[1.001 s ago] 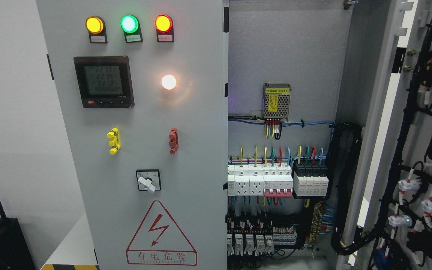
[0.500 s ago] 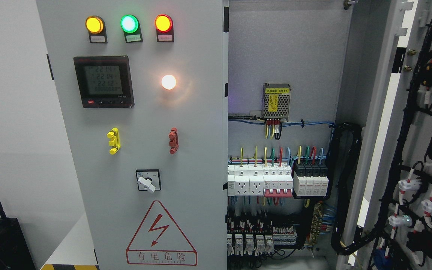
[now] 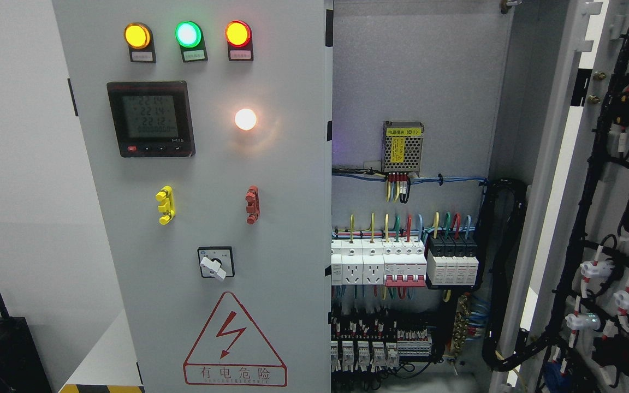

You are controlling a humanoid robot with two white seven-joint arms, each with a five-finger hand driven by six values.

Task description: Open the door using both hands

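A grey electrical cabinet fills the head view. Its left door (image 3: 271,180) faces me closed, carrying three lit lamps (image 3: 188,34), a digital meter (image 3: 150,119), a white lamp (image 3: 245,119), a yellow handle (image 3: 165,205), a red handle (image 3: 252,204) and a rotary switch (image 3: 215,262). The right door (image 3: 615,180) is swung wide open at the right edge, its wired inner side showing. Between them the cabinet interior (image 3: 418,71) is exposed, with breakers (image 3: 404,265) and a power supply (image 3: 402,147). Neither of my hands shows.
A hazard triangle sticker (image 3: 235,341) sits low on the left door. A black cable bundle (image 3: 503,273) runs down the right inner wall. At lower left stand a dark object (image 3: 3,349) and a white surface (image 3: 104,360) against a pale wall.
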